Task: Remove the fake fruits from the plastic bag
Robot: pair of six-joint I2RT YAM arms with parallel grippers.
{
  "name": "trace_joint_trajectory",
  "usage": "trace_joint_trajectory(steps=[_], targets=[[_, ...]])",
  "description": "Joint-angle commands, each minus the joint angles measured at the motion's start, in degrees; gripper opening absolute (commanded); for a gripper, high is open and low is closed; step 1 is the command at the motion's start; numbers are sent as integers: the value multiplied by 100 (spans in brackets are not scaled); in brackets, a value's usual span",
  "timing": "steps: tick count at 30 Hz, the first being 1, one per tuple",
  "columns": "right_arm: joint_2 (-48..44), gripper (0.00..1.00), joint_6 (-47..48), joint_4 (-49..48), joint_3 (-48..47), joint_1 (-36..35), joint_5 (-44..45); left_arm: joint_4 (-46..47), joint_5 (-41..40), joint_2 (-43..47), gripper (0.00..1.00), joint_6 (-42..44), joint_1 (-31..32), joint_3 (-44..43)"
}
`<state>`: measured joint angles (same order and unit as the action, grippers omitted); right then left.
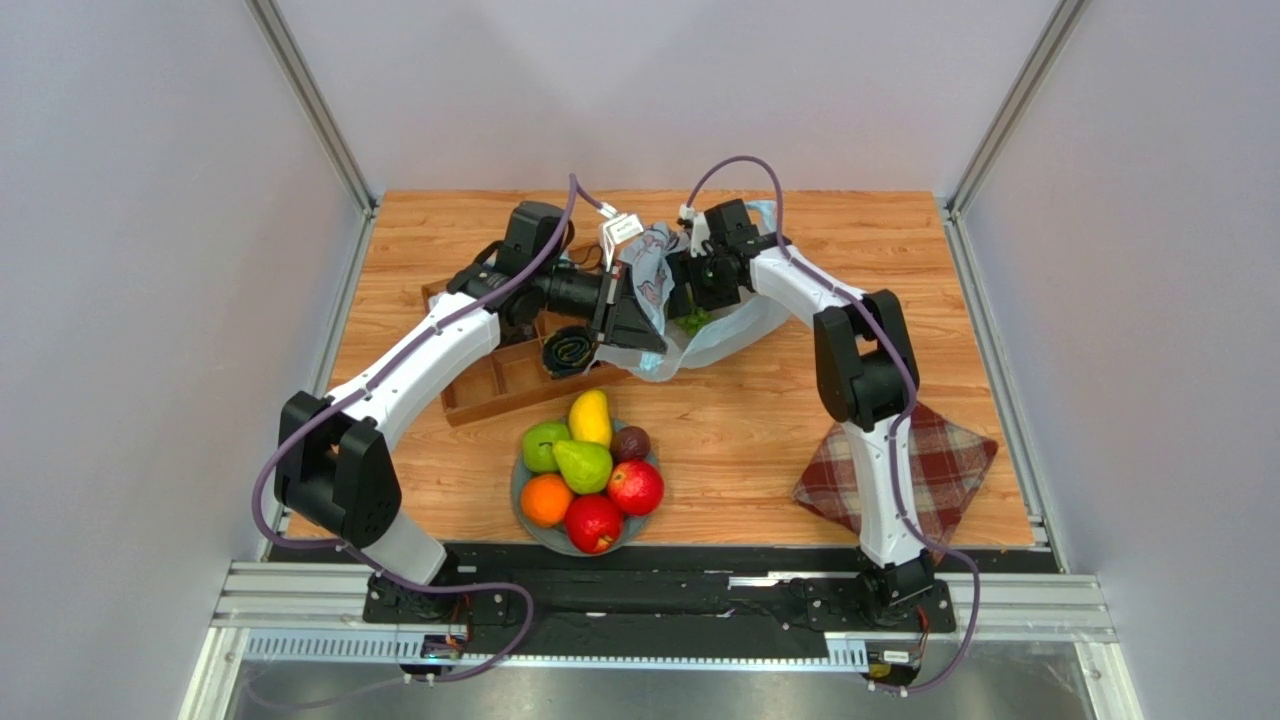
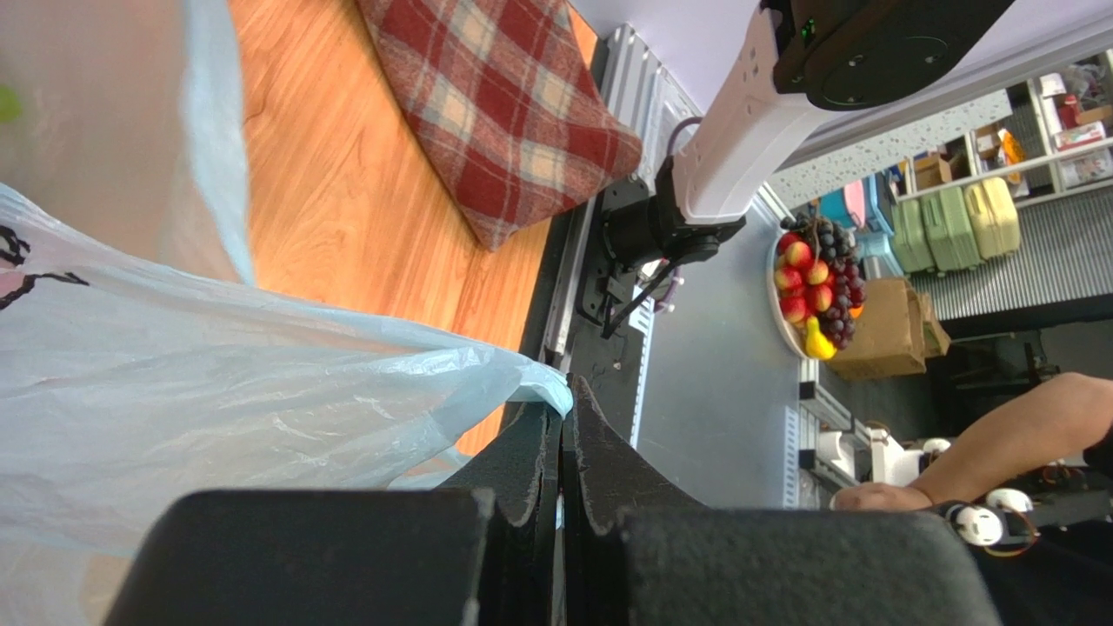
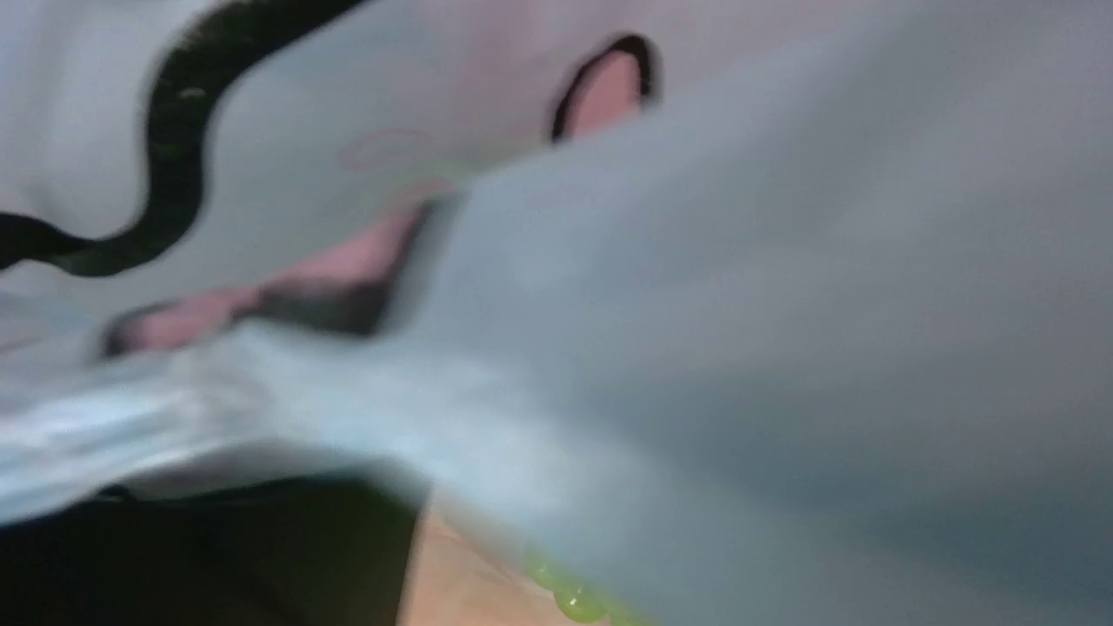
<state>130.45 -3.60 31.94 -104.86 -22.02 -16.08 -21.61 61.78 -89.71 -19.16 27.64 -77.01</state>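
My left gripper (image 2: 564,420) is clenched tight, fingers pressed flat together on a pinch of the plastic bag (image 1: 727,332). In the left wrist view the pale-blue film fans out from the fingertips across the lower left of the frame.

In the overhead view the bag sits at the upper centre of the table (image 1: 751,428), bunched between my two arms. My right gripper (image 1: 691,296) is pushed into its mouth from the right side. Are its fingers spread or closed? They are spread. The right wrist view is all blurred blue film with dark print curling across the upper left.

At the bottom edge of that view a few green beads of the grape bunch (image 3: 576,601) peek out under the film. There is a matching speck of green inside the bag from above.

Lower centre of the overhead view, the grey plate (image 1: 519,510) carries a pile of fruit:
- the mango (image 1: 591,416) at the top
- the green apple (image 1: 543,446) just beside it
- the plum (image 1: 631,443) on the right
- the orange (image 1: 546,500) at the lower left
- red apples (image 1: 636,486) at the lower right

The plaid cloth (image 1: 932,458) lies at the lower right, partly behind my right arm. A wooden tray (image 1: 504,386) sits left of the bag, under my left arm.
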Motion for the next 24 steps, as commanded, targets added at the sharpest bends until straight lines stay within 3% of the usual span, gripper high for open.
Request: trace_joint_trajectory(steps=[1,3,4,5,11,17,22,24], targets=[[60,50,605,-83,-149,-74,579,16,-34,173,0,184,22,-59],[-229,40,867,-4,-131,-57,475,7,-78,164,0,228,22,-103],[-370,31,948,135,-97,-13,387,-1,-122,130,0,263,22,-138],[-519,29,1001,232,-70,31,308,-45,-140,60,0,324,5,-252],[-2197,25,1326,761,667,356,-975,-54,-289,-546,0,394,-232,-1172],[-3524,25,1432,901,1476,374,-1161,-388,-474,-1364,0,738,-373,-2281],[-4220,24,1221,1059,1521,453,-1433,-441,-570,-1812,0,817,-417,-2678],[-4605,23,1133,1060,1608,453,-1739,-459,-684,-1874,19,852,-417,-2801]])
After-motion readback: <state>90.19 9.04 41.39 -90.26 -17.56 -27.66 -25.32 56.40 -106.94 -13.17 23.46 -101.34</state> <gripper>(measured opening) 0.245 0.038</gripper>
